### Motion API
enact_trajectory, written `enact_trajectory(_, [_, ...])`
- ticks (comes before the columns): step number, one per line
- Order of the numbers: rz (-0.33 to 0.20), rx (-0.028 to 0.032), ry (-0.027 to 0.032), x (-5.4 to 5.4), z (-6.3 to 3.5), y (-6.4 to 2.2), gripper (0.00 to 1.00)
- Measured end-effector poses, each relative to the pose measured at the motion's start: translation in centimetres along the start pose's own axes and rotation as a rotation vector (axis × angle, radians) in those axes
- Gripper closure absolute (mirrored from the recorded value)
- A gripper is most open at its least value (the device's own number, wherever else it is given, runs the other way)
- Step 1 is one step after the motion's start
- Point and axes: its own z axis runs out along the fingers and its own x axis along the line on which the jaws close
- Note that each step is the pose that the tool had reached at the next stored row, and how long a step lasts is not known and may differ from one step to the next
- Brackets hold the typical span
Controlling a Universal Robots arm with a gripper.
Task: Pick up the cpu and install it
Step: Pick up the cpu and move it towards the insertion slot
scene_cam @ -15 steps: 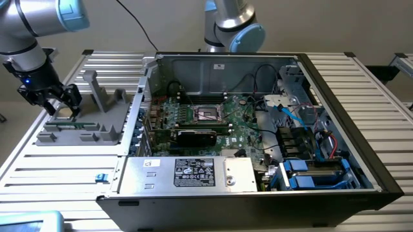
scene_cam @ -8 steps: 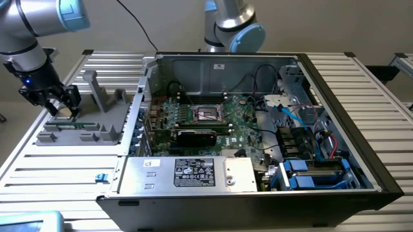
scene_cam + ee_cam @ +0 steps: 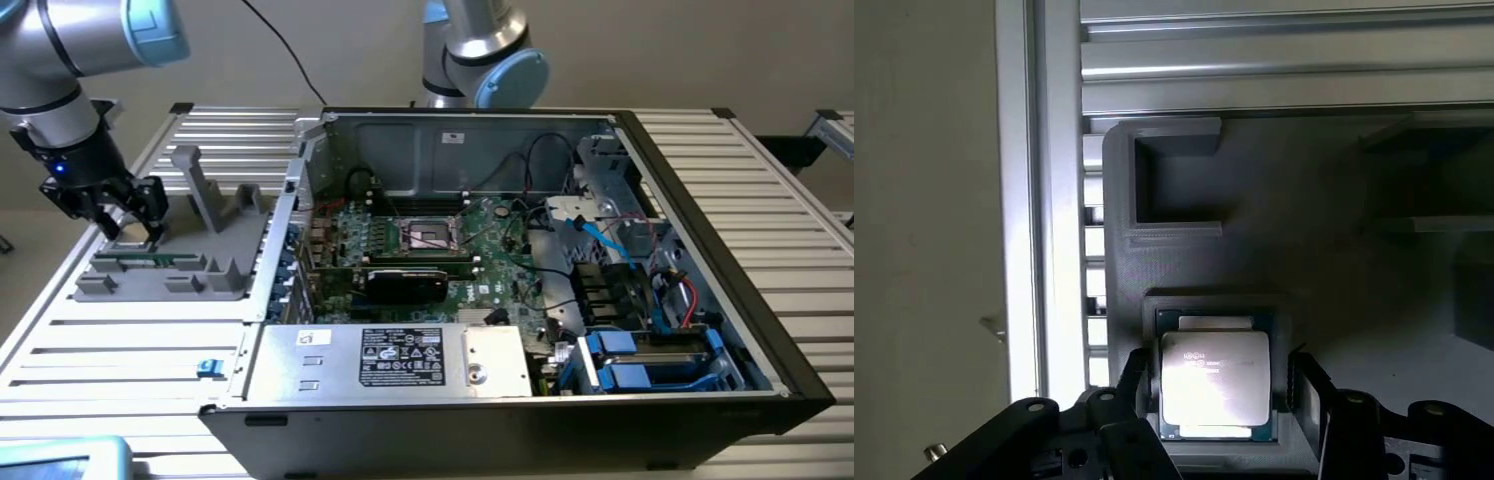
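Gripper (image 3: 130, 222) is down at the grey holder tray (image 3: 180, 275), jaws wide, straddling the cpu (image 3: 1214, 385) seated in its recess, nothing gripped. Motherboard socket (image 3: 430, 236) looks unfilled; pickup and install both left.

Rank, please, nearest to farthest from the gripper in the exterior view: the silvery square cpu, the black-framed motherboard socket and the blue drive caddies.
1. Silvery square cpu, right at the gripper.
2. Black-framed motherboard socket, mid-case.
3. Blue drive caddies, exterior view's right.
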Motion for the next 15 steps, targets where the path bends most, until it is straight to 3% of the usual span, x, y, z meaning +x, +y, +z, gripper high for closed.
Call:
enact_trajectory(10, [0.0, 0.0001, 0.003, -0.01, 0.03, 0.0, 0.33])
enact_trajectory(12, [0.0, 0.0002, 0.0036, -0.01, 0.02, 0.0, 0.42])
enact_trajectory(15, [0.0, 0.0002, 0.0035, -0.01, 0.03, 0.0, 0.44])
